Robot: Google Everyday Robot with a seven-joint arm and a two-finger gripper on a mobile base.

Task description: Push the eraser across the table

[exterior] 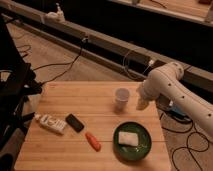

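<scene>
Where the white arm [175, 92] ends over the right edge of the table [90, 100], the gripper [142, 102] hangs pointing down, and whether it is open or closed cannot be told from this view. It holds nothing that can be made out. At 9 o'clock from the gripper, just beside it, a white cup [121, 98] stands upright on the planks. At roughly 6 o'clock, near the table's front right corner, sits a green bowl [142, 147] with a pale rectangular block [127, 138] in it. The eraser [75, 122] lies flat at about 8 o'clock from the gripper, well apart from it, on the left half of the table, with the cup between the two, somewhat above the direct line. The eraser's long axis runs diagonally, from 10 to 4 o'clock. Just beside it at 9 o'clock lies a white labelled tube [50, 123]; contact between them cannot be judged. An orange carrot-shaped piece [93, 141] lies near the eraser at 4 o'clock, apart from it. Black cables [65, 65] trail across the floor beyond the table's far edge.
</scene>
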